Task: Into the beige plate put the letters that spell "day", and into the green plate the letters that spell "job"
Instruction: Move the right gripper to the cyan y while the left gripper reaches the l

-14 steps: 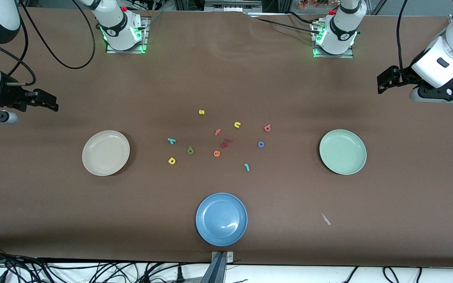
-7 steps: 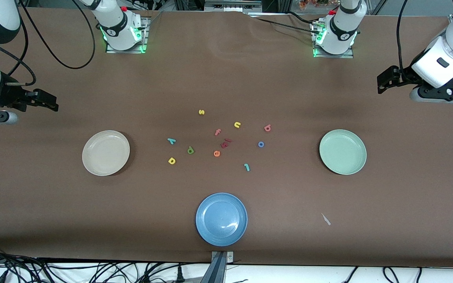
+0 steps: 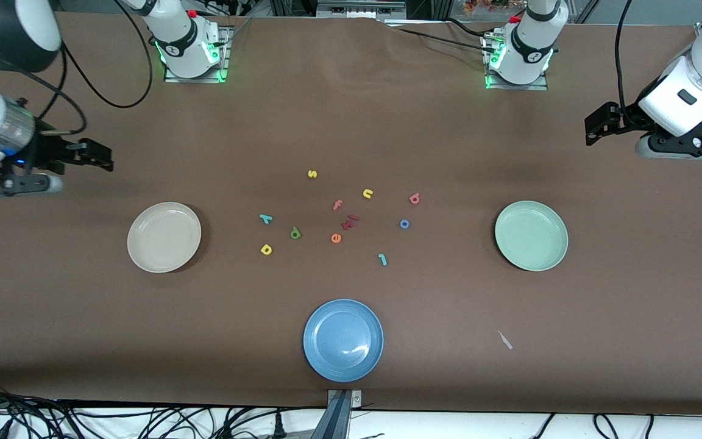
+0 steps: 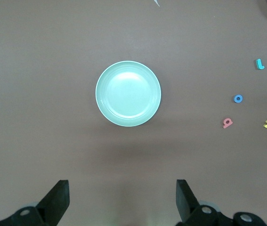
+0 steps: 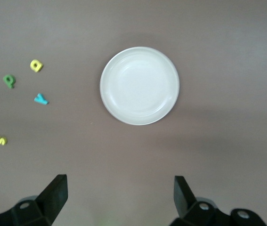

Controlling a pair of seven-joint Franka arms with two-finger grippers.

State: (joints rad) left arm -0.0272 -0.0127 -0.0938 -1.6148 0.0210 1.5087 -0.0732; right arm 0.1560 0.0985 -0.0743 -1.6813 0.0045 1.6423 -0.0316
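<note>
Brown sheeting covers your table point(image 3: 351, 122) from end to end, and every item on it lies flat. Your beige plate point(image 3: 164, 237) sits toward the right arm's end, with nothing on it. Your green plate point(image 3: 531, 235) sits toward the left arm's end, likewise bare. A blue plate point(image 3: 343, 339) lies between them, nearer to the front camera.

All letters lie loose on the table between the beige and green plates, none touching a plate. For "day" you have the teal y point(image 3: 265, 219), the dark green d point(image 3: 295, 233) and the yellow a point(image 3: 266, 249), grouped toward the beige plate. For "job" you have the pinkish-red b point(image 3: 414, 198), the blue o point(image 3: 404, 224) and the teal j point(image 3: 382, 260), spread toward the green plate. Among them lie a yellow s point(image 3: 312, 174), a yellow n point(image 3: 368, 194), a pink f point(image 3: 337, 205) and an orange e point(image 3: 336, 238). A dark red piece point(image 3: 350, 222) lies between f and e; its shape cannot be read, possibly two small letters together. A small pale scrap point(image 3: 504, 340) lies nearer to the front camera than the green plate.

Your right gripper point(image 3: 100, 157) hangs over bare table at the right arm's end, fingers spread wide, holding nothing. Your left gripper point(image 3: 595, 125) hangs over bare table at the left arm's end, fingers spread wide, holding nothing
</note>
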